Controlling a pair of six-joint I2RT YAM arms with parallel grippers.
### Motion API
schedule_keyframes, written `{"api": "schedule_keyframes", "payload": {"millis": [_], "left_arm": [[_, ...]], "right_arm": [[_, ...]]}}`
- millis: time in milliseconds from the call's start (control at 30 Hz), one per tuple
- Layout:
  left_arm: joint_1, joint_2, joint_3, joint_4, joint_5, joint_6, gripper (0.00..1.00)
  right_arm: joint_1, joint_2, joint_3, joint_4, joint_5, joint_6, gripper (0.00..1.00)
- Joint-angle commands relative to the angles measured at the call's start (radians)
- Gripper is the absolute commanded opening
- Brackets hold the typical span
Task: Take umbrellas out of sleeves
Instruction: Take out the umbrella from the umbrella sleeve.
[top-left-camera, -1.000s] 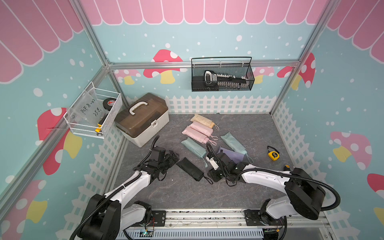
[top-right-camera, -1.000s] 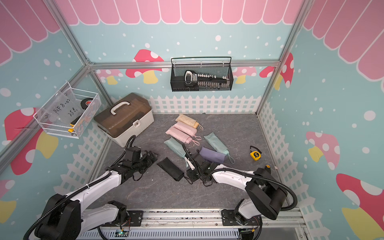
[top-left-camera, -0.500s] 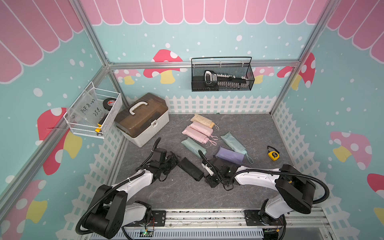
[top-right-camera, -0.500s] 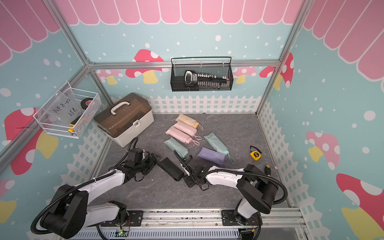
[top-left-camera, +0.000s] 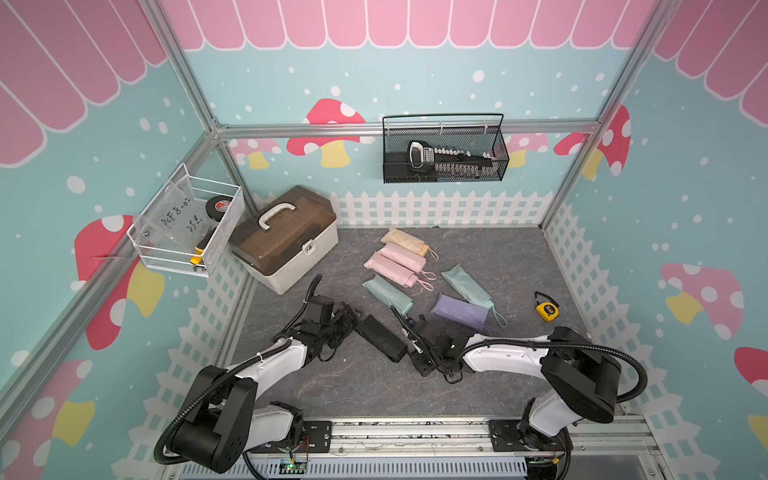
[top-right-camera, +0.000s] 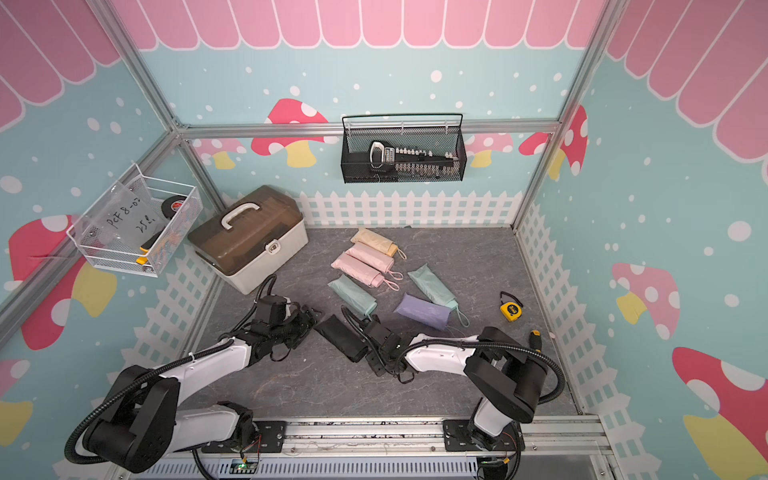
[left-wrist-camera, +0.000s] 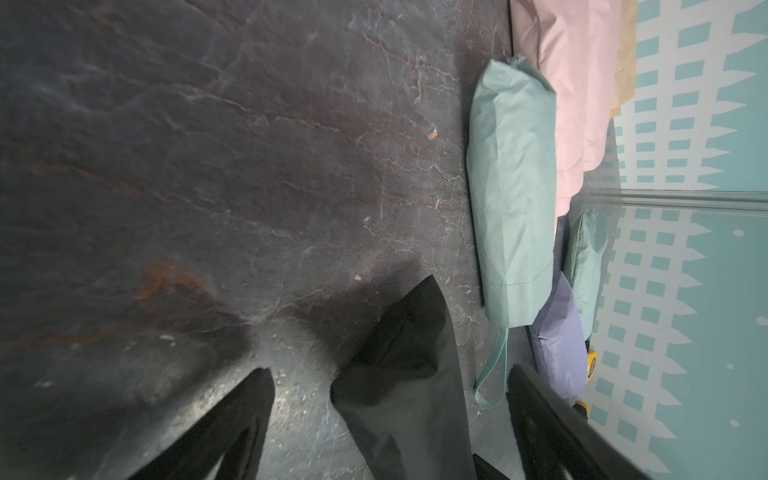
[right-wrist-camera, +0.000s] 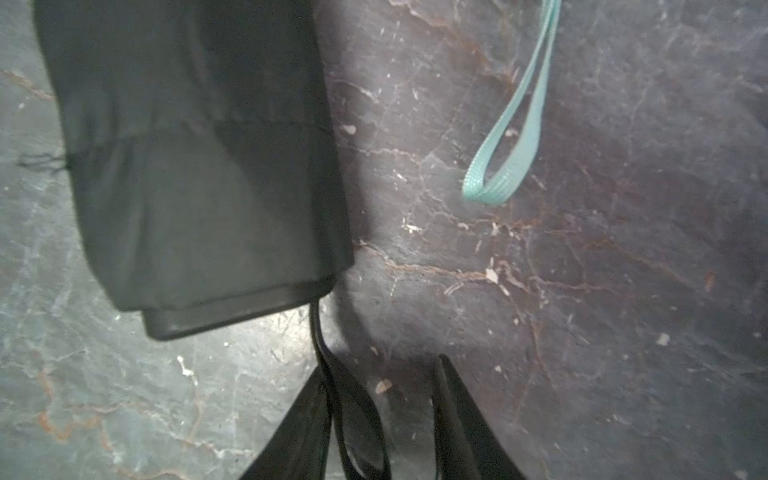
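Shifted since second ago: right gripper (right-wrist-camera: 380, 368) away from lilac umbrella (top-left-camera: 459, 311), now at handle end of black sleeve (top-left-camera: 380, 336); jaws part-way apart, black wrist loop (right-wrist-camera: 322, 345) running between, handle (right-wrist-camera: 232, 311) poking out of sleeve. Left gripper (left-wrist-camera: 388, 370) spread wide around sleeve's opposite tip, not touching. Grey slate mat (top-left-camera: 353, 386) beneath; pastel umbrellas (top-left-camera: 399, 266) beyond sleeve, mushroom-print walls (top-left-camera: 415, 83) around

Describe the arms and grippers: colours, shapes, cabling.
Both the left arm and right arm have white shells, black joint housings, and a black corrugated conduit looping alongside. The left gripper and right gripper are all black with tapered, pointed fingers.
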Motion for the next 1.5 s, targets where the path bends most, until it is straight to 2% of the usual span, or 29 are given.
{"api": "schedule_keyframes", "payload": {"millis": [0,200,333,433,533,633,833,933,1067,1167,1300,1467], "left_arm": [[0.007,0.013,-0.024,0.054,0.015,-0.038,0.89],[0.008,0.027,-0.030,0.087,0.033,-0.057,0.89],[0.009,0.025,-0.028,0.087,0.036,-0.060,0.88],[0.008,0.017,-0.034,0.091,0.039,-0.059,0.79],[0.010,0.002,-0.041,0.086,0.033,-0.057,0.64],[0.009,-0.009,-0.040,0.073,0.031,-0.048,0.56],[0.009,0.006,-0.034,0.044,0.015,-0.029,0.55],[0.009,0.041,-0.057,0.109,0.030,-0.057,0.47],[0.009,0.112,-0.074,0.212,0.076,-0.096,0.29],[0.009,0.142,-0.098,0.286,0.090,-0.134,0.29],[0.009,0.143,-0.107,0.292,0.085,-0.140,0.28],[0.009,0.111,-0.106,0.273,0.074,-0.133,0.12]], "right_arm": [[0.022,0.030,0.007,-0.054,0.056,0.032,0.35],[0.046,0.039,0.000,-0.054,0.087,0.055,0.25],[0.047,0.038,-0.007,-0.049,0.092,0.067,0.13],[0.048,0.034,-0.014,-0.039,0.088,0.074,0.06],[0.048,0.038,-0.014,-0.031,0.079,0.078,0.00],[0.048,0.044,-0.016,-0.019,0.071,0.085,0.00],[0.047,0.045,-0.024,0.000,0.050,0.088,0.00],[0.049,0.037,-0.035,0.015,0.043,0.086,0.00],[0.047,0.030,-0.040,0.018,0.049,0.089,0.00],[0.049,0.031,-0.044,0.018,0.049,0.090,0.00],[0.048,0.030,-0.059,0.025,0.043,0.100,0.00],[0.047,0.031,-0.064,0.032,0.042,0.103,0.00]]}}
